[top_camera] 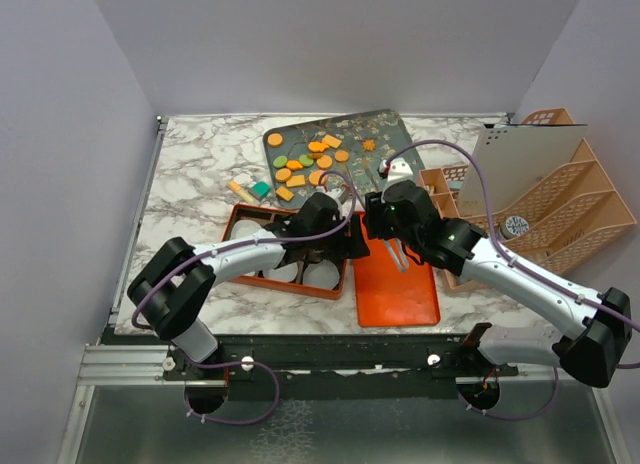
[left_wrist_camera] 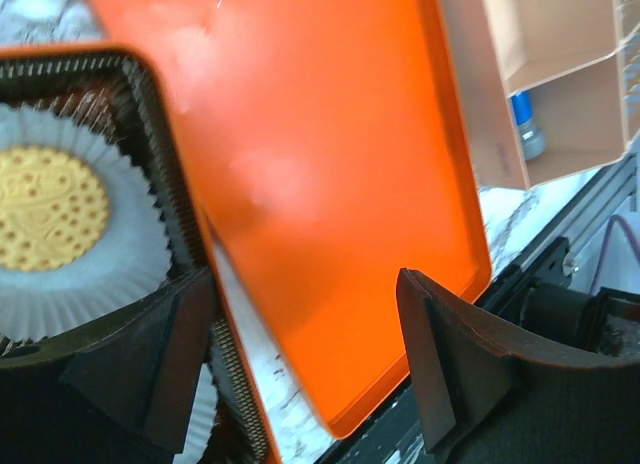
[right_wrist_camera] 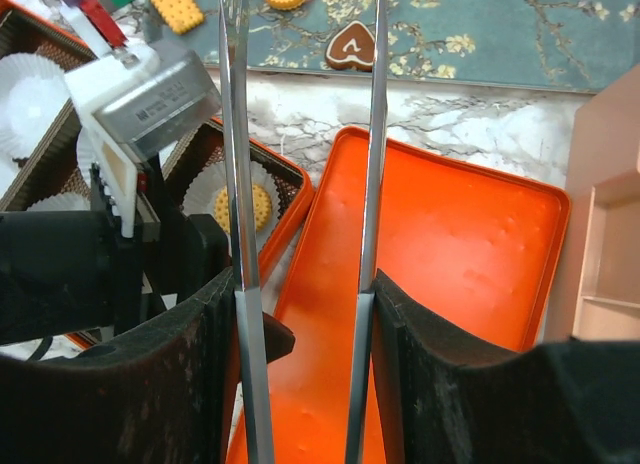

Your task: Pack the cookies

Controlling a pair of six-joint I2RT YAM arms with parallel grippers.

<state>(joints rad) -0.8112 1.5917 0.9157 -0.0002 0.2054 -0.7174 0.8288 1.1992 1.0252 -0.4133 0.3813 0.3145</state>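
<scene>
1. Top view: the cookies [top_camera: 305, 166] lay in a loose cluster on one patterned mat [top_camera: 375, 124] at far centre. There were more than a dozen, mostly orange rounds and squares with a few green, too small to count exactly. One box [top_camera: 232, 229] of white paper cups sat near left, with one orange lid [top_camera: 400, 299] just right of it and one peach organiser [top_camera: 560, 199] far right. The organiser's round label was unreadable. The left gripper [top_camera: 350, 242] and right gripper [top_camera: 398, 239] met between box and lid.
2. Left wrist: the left gripper [left_wrist_camera: 300, 284] had its jaws wide apart over the lid's near corner and clamped nothing. One round cookie [left_wrist_camera: 50, 209], pale yellow and embossed, sat in a fluted paper cup [left_wrist_camera: 110, 284] inside the box.
3. Right wrist: the right gripper [right_wrist_camera: 305, 294] was clamped on one pair of metal tweezers [right_wrist_camera: 240, 134]. One round cookie [right_wrist_camera: 248, 206] sat in a cup and one heart cookie [right_wrist_camera: 352, 46], brown with a white centre, lay on the mat. Two orange biscuits [right_wrist_camera: 175, 6] were at the far edge. The grey motor label [right_wrist_camera: 150, 99] had print too small to read.
</scene>
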